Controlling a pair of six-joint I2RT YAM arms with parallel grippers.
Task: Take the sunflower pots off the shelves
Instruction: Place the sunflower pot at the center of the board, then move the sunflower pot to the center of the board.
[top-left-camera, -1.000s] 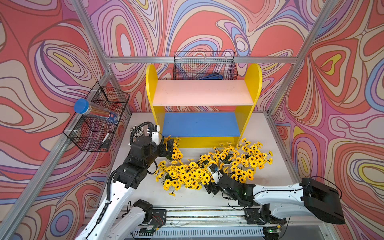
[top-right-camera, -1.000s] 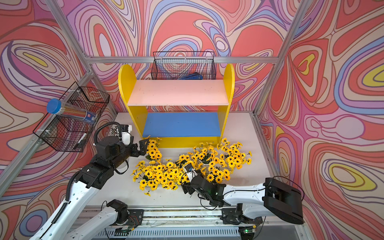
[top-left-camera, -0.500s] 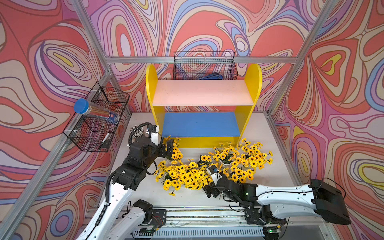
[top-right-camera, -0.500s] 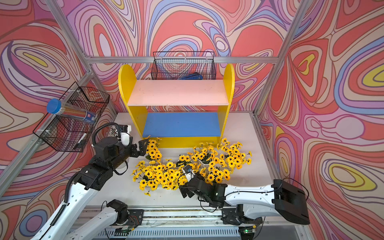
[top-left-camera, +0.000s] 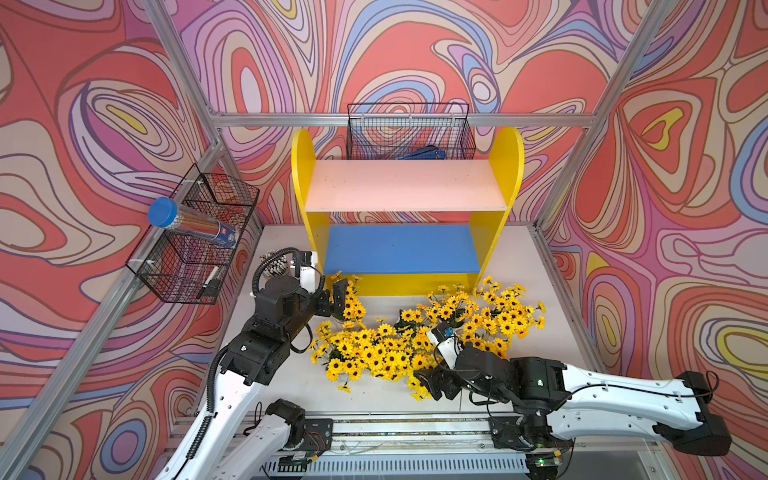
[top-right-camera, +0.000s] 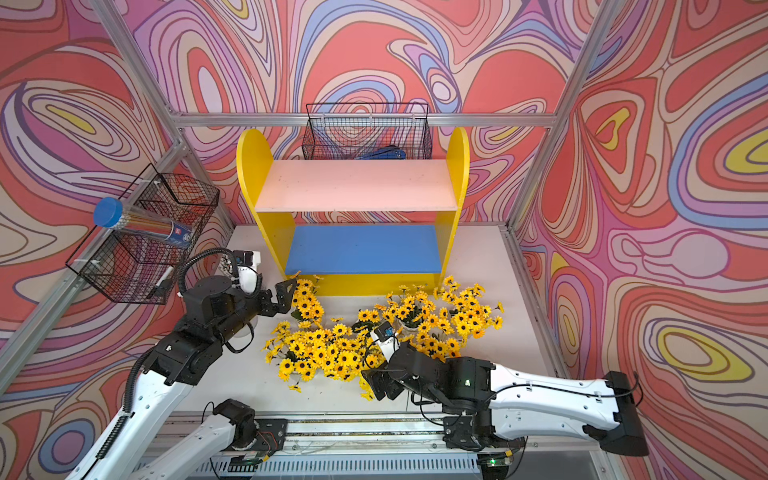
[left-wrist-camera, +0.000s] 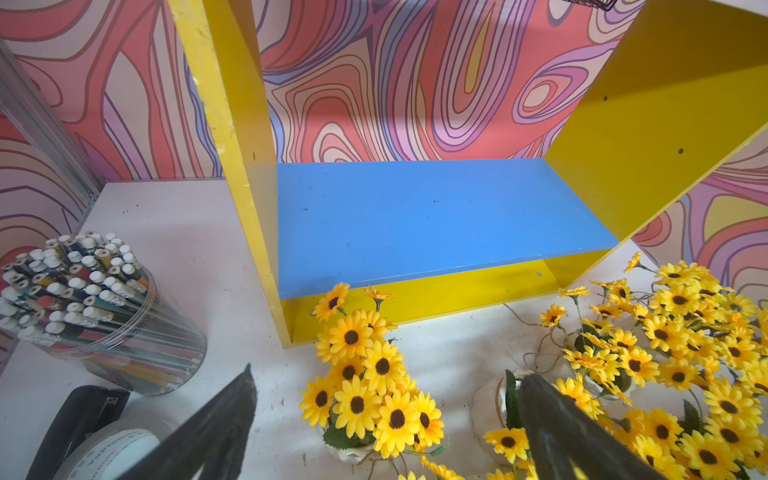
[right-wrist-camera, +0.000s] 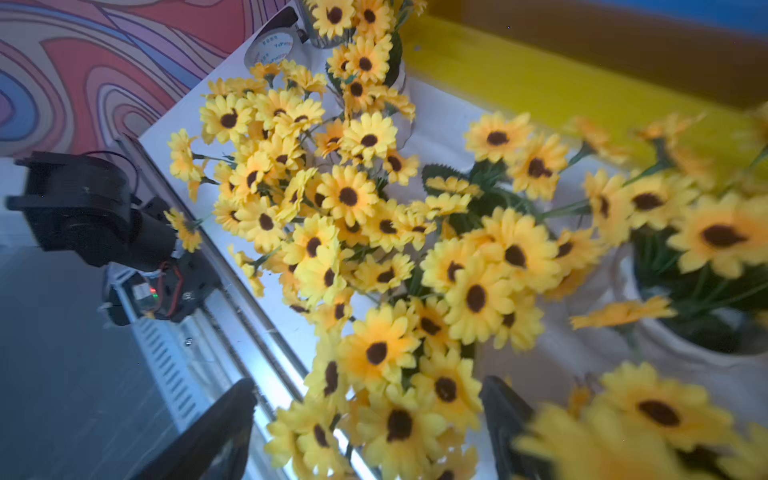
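Sunflower pots (top-left-camera: 386, 353) are found gathered on the white table (top-left-camera: 515, 266), in front of the shelves (top-left-camera: 405, 185), whose pink upper board and blue lower board (top-left-camera: 401, 249) are framed by yellow side panels. Two black wire baskets are hung on the patterned walls: one (top-left-camera: 409, 133) behind the shelves, another (top-left-camera: 195, 241) at the side, in which a clear tube (top-left-camera: 187, 222) with a blue cap is laid. The pots are spread in a dense yellow mass with blossoms overlapping. The left gripper (top-left-camera: 336, 298) is held high by the shelves' left panel, its jaws spread wide, with one separate bunch (left-wrist-camera: 365, 395) standing between them, ungripped; a white pot (left-wrist-camera: 484, 411) wound with twine is seen just beside one finger. The right gripper (right-wrist-camera: 370, 384) is placed at the near edge of the mass, its jaws likewise parted, with blossoms lying between them though no pot is clasped. A clear cup of pencils (left-wrist-camera: 95, 307) is stood beside the left panel, and a tape roll (left-wrist-camera: 116, 453) is laid near it.
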